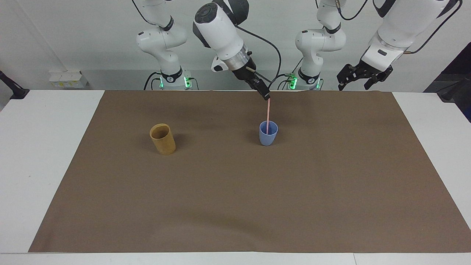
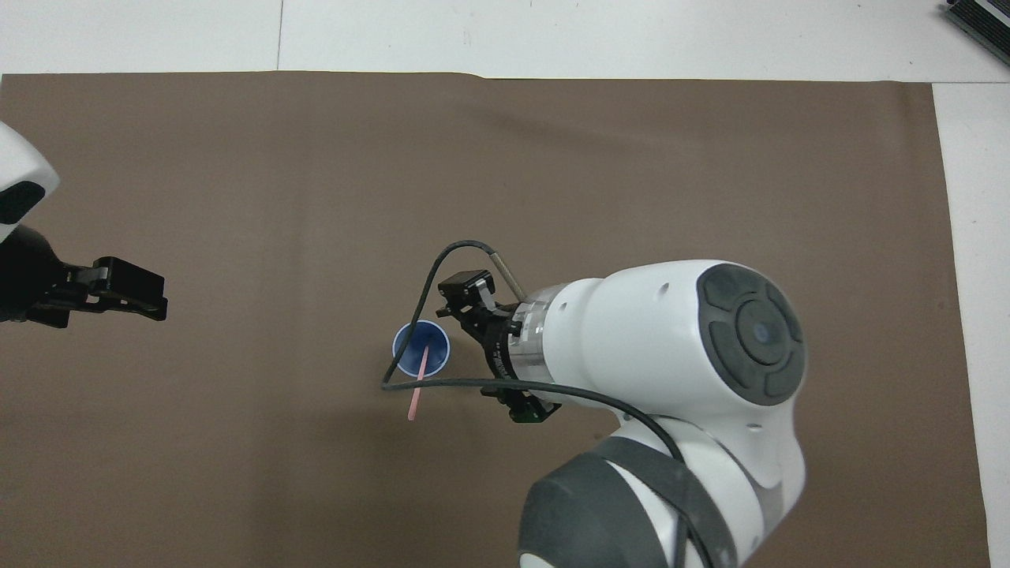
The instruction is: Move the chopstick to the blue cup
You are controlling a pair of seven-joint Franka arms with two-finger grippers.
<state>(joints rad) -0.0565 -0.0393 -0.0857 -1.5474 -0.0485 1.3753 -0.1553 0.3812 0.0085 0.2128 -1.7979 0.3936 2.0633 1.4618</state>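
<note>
Chopstick (image 1: 268,116) stands in the blue cup (image 1: 268,137), lower end inside, upper part sticking out above the rim and leaning toward the robots. The blue cup sits upright on the brown mat (image 1: 235,206) that covers the white surface (image 1: 44,165), toward the left arm's end relative to the tan cup (image 1: 162,139). The two cups are well apart.

Right end effector (image 2: 493,347) hangs in the air just beside the blue cup's position, fingers spread wide in the overhead view, released and holding nothing; one fingertip shows close to the chopstick's top in the facing view, contact unclear.

Left end effector (image 1: 360,76) waits raised over the mat's edge nearest the robots at the left arm's end, fingers apart, empty.

Tan cup stands upright, toward the right arm's end of the mat.
</note>
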